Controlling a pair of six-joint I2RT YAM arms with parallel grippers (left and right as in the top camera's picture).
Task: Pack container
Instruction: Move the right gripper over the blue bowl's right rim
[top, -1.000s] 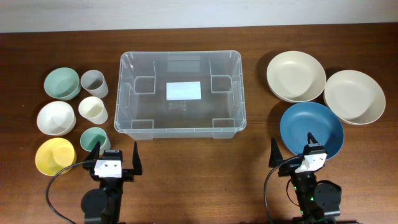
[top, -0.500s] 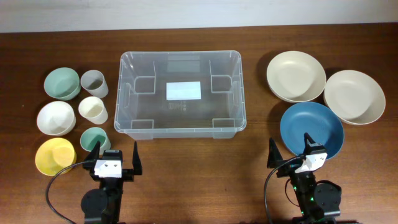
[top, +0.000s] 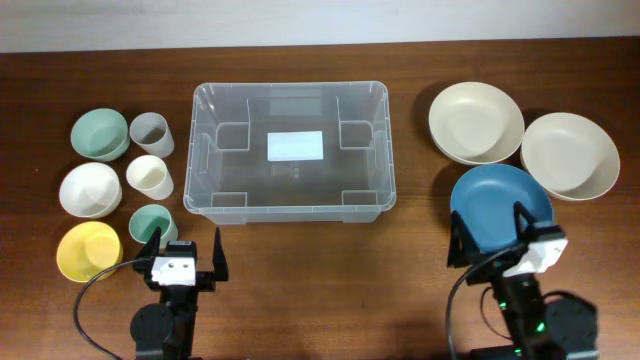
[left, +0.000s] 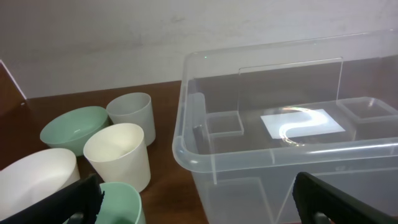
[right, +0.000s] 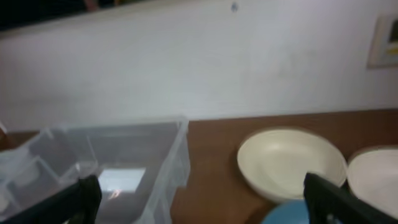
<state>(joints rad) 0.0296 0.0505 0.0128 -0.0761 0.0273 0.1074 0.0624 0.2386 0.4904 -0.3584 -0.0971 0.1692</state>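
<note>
Holding left gripper (top: 186, 238) and right gripper (top: 486, 222) wide open at the near edge, fingers released, gripping nothing.

Spotting the container (top: 290, 185) dead centre on the table (top: 320, 290), upright, mouth up, laid with its long axis left to right, short ends facing the crockery on either flank, white label (top: 296, 146) flat on the base. Crowding the left flank: green bowl (top: 100, 134), grey cup (top: 152, 134), white bowl (top: 90, 189), cream cup (top: 150, 177), green cup (top: 152, 220) and yellow bowl (top: 88, 250), all apart from the container wall. Filling the right flank: cream bowl (top: 476, 122), second cream bowl (top: 570, 155), rims meeting, plus a blue bowl (top: 490, 192) nearer the arms. Hovering with the right fingers over the near part of that blue bowl; standing just beside the green cup with the left. Facing the container's near long wall across bare wood.
</note>
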